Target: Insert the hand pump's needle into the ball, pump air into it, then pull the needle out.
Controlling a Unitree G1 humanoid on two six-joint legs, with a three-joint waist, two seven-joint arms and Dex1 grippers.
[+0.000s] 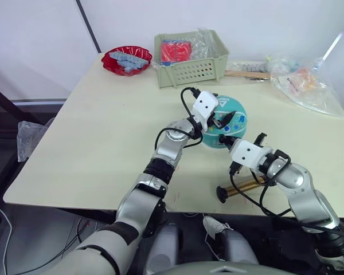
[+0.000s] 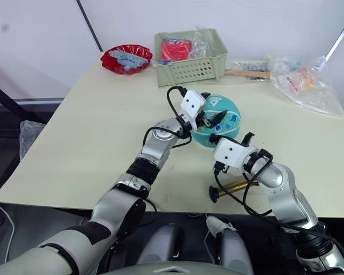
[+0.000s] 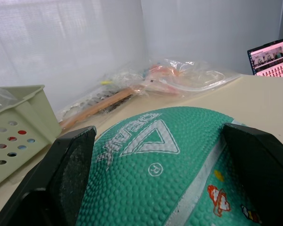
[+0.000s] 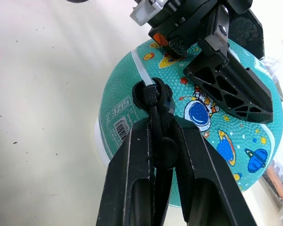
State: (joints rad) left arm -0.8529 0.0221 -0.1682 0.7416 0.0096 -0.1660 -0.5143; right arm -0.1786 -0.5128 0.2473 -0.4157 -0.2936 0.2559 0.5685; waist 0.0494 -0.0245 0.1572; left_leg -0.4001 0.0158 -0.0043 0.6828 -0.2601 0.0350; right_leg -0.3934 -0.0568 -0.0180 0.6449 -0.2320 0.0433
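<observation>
While left gripper [image 1: 221, 121] jaws straddle the ball [image 1: 234, 117], right gripper [image 4: 156, 106], clamping the needle [image 4: 152, 92] fitting, should push squarely.

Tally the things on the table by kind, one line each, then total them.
Teal printed ball: 1
Brass-gold hand pump: 1
Pale green plastic basket: 1
Red bowl: 1
Clear plastic bags: at least 1
Wooden-handled brush: 1
Total: at least 6
</observation>
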